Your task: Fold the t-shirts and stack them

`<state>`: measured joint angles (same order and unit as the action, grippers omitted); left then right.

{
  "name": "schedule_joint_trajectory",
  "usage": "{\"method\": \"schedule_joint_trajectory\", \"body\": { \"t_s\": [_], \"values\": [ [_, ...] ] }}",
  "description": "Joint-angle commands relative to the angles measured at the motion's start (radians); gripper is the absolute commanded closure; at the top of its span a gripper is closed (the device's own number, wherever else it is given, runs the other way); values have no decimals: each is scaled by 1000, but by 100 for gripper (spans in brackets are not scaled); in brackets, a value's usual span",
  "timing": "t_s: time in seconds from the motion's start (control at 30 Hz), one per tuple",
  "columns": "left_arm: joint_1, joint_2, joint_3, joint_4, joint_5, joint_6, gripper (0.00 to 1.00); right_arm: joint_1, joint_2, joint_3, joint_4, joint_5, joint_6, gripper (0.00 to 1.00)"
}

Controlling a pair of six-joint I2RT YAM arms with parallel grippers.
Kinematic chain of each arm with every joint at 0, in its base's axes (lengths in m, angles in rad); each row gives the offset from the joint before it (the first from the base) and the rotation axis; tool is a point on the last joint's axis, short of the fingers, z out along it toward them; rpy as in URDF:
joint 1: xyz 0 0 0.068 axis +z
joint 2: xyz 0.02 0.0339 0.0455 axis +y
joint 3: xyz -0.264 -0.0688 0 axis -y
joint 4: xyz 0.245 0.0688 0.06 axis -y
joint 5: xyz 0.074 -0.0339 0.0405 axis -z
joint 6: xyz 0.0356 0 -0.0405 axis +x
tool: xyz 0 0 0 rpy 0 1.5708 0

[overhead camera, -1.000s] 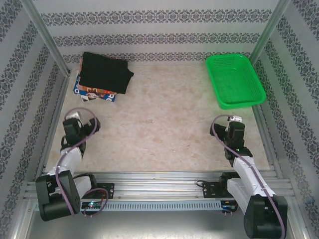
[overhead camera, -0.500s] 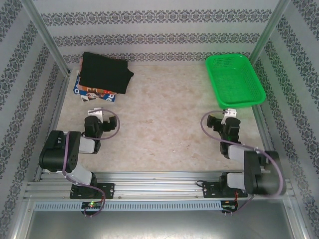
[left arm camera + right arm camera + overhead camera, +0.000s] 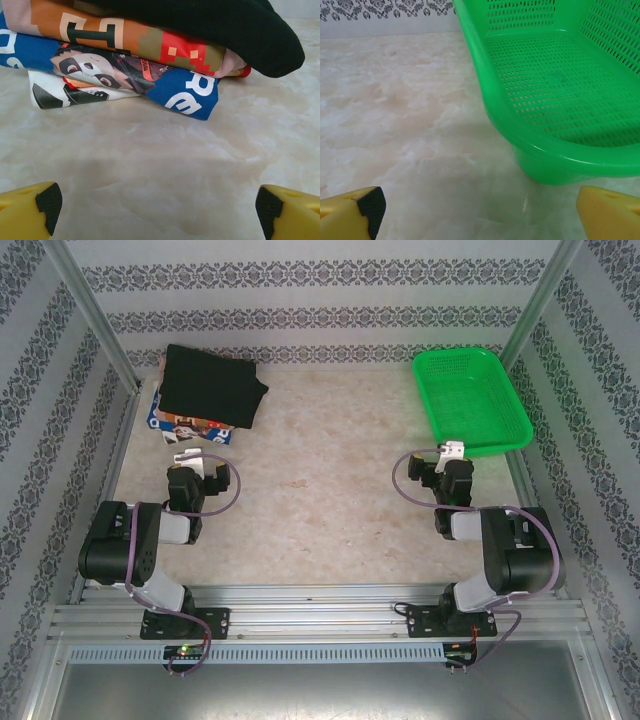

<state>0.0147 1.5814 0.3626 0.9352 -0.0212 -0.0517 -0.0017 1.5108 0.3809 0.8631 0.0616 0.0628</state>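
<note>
At least four folded t-shirts lie stacked at the far left of the table. The plain black one [image 3: 210, 385] [image 3: 240, 25] is on top. Under it is the dusty-pink one with the pixel-art print [image 3: 150, 42], then the blue-and-white printed one [image 3: 188, 427] [image 3: 192, 95], and a white one with a black print is at the bottom. My left gripper [image 3: 195, 464] [image 3: 157, 207] is low over the table just short of the stack, open, with nothing between its yellow fingertips [image 3: 47, 202]. On the right, my right gripper [image 3: 448, 462] [image 3: 480, 207] is also open with nothing in it, a short way in front of the basket.
A green plastic mesh basket [image 3: 432, 405] [image 3: 540, 147] with nothing in it stands at the far right, its near rim close ahead of the right gripper. Metal posts and patterned walls close in the table's sides and back. Bare marbled tabletop [image 3: 320, 470] lies between the arms.
Both arms have stretched forward, their elbows now further out over the table. The left gripper has moved forward and right toward the stack, the right one forward toward the basket. The stack has not moved.
</note>
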Motion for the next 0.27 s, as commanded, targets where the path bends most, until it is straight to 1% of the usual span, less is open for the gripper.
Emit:
{"method": "schedule_joint_trajectory", "body": {
  "t_s": [0.0, 0.23],
  "values": [
    [1, 2, 12, 21, -13, 18, 0, 12, -8, 16, -3, -42, -35, 2],
    [1, 2, 9, 25, -13, 18, 0, 0, -6, 9, 12, -72, -28, 2]
  ]
}}
